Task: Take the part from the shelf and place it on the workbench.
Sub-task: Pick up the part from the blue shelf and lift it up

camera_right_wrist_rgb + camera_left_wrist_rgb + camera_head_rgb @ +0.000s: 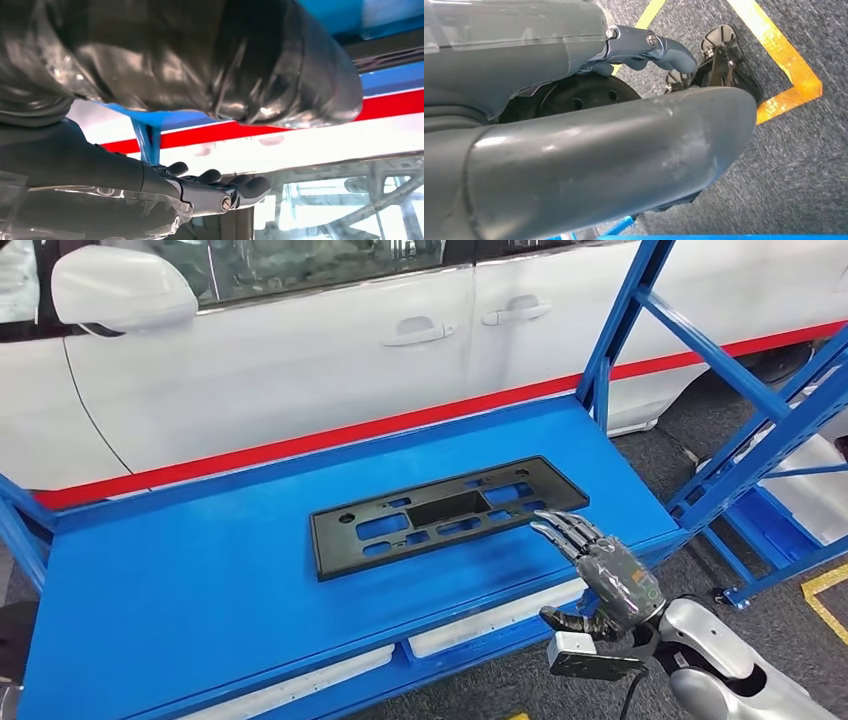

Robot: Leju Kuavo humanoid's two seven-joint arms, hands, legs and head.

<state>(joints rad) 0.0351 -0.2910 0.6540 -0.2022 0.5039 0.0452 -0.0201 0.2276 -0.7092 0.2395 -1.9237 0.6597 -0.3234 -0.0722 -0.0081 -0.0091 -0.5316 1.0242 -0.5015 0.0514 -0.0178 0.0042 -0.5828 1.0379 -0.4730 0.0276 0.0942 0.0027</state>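
Bright blue worktop (180,580) fills the head view, framed by blue shelf uprights (620,320), with a white car (300,350) bearing a red stripe just behind it. Flat on the worktop lies the part (445,513), a long black plastic plate with cut-outs, set level so it rests steadily. Beside its near right corner hovers the right robot hand (600,575), fingers apart and extended, holding nothing, judged not to have picked up the part yet. Left wrist view: the left robot hand (649,50) hangs over grey carpet with yellow floor tape (789,70), fingers open and extended, empty. Right wrist view: the same right hand's dark fingers (220,187) spread before the car's red stripe
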